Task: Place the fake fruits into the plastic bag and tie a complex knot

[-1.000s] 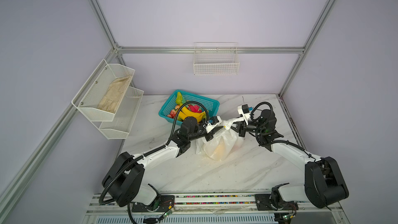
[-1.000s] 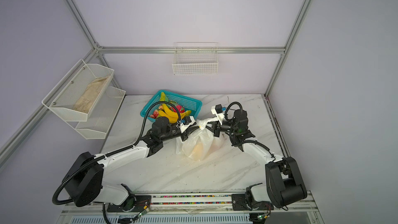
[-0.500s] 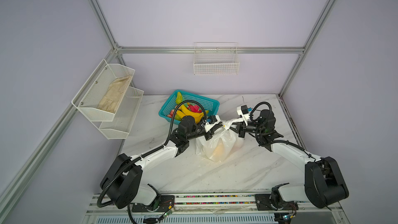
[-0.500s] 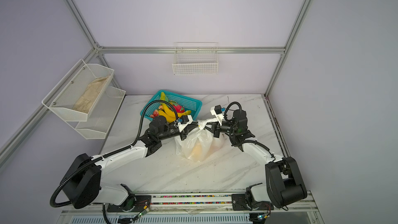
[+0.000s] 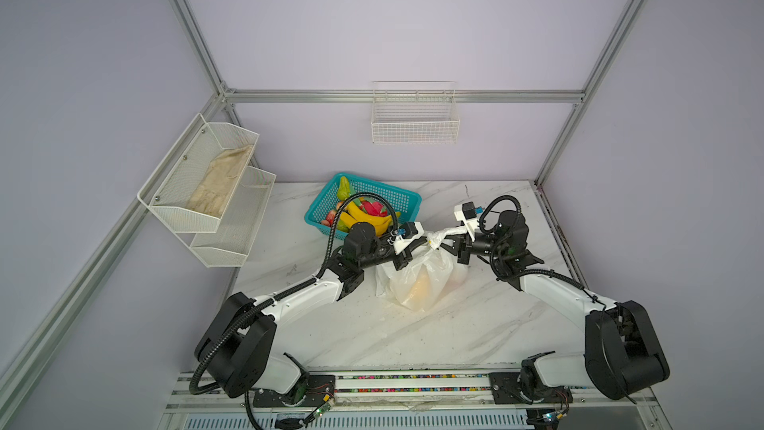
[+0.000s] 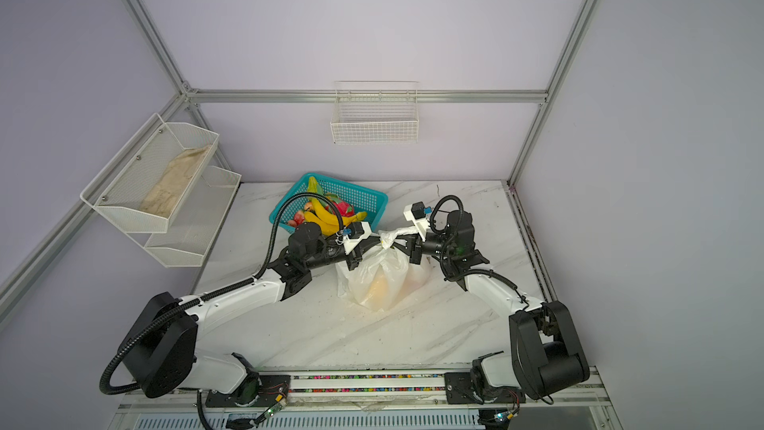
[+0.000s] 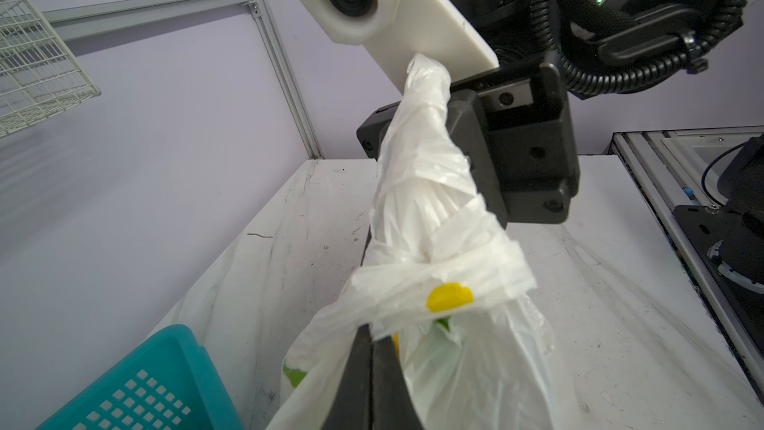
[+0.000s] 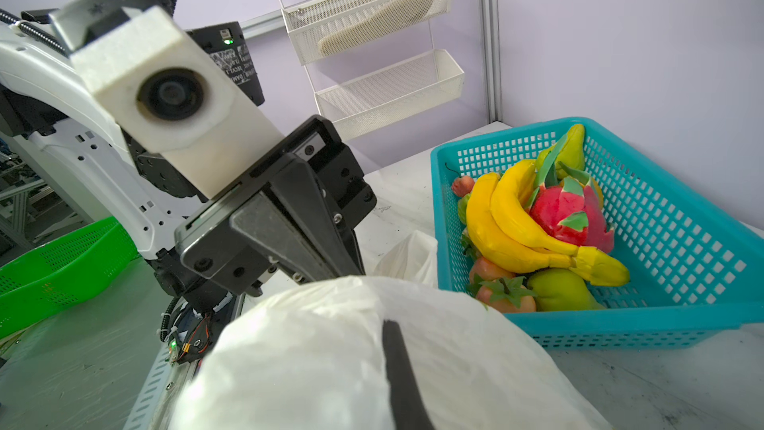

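Note:
The plastic bag (image 5: 421,279) (image 6: 380,279) stands mid-table with orange shapes showing through it. Its handle loops are twisted into a white rope, with a wrapped knot (image 7: 442,270) (image 5: 436,237) low on it. My left gripper (image 5: 423,243) (image 7: 372,330) is shut on a fold of plastic just under the knot. My right gripper (image 5: 448,241) (image 8: 392,332) is shut on the rope's far end, and plastic drapes over its fingers. Other fake fruits, bananas (image 5: 364,219) (image 8: 516,233) and a dragon fruit (image 8: 566,208) among them, lie in the teal basket (image 5: 405,200) (image 8: 661,241).
The teal basket sits right behind my left wrist. A white two-tier mesh shelf (image 5: 206,192) hangs on the left wall and a wire basket (image 5: 415,117) on the back wall. A green basket (image 8: 62,266) lies off the table's front.
My left gripper's jaws have closed on the plastic under the knot, and the left arm has drawn slightly left. The right gripper has kept its hold.

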`<state>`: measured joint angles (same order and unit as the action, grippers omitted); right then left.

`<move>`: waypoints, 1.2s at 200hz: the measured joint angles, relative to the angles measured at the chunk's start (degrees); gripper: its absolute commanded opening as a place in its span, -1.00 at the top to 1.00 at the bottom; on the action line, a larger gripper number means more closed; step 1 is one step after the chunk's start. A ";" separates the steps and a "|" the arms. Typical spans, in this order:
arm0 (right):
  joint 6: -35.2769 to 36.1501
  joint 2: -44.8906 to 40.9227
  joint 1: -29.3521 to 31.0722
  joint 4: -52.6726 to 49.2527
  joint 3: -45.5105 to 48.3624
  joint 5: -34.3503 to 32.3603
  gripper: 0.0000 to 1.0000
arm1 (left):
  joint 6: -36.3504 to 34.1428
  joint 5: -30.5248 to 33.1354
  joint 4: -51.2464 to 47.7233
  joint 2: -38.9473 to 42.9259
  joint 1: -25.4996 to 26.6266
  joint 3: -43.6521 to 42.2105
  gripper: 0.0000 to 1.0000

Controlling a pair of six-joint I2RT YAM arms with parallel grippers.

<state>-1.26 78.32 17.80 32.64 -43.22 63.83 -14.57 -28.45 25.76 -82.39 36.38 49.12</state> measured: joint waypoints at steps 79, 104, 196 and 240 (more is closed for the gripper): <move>1.75 -0.92 0.24 -2.12 -0.02 -5.18 0.46 | 0.02 1.75 -1.01 2.60 -1.88 -0.44 1.00; 1.44 -2.69 0.24 -2.32 0.24 -8.28 0.31 | 0.07 2.29 -1.18 2.60 -1.99 -1.16 1.00; -0.66 -20.59 0.24 -12.02 4.87 -26.05 -0.01 | 1.64 3.26 -1.40 3.37 -2.25 -1.25 1.00; -1.86 -26.27 0.31 -15.91 4.76 -26.36 0.10 | 1.81 3.34 -1.49 3.41 -2.25 -1.22 1.00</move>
<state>-3.11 52.05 18.11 16.73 -38.46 37.47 -12.75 -25.10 24.27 -78.98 34.13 47.90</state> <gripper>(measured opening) 0.453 0.047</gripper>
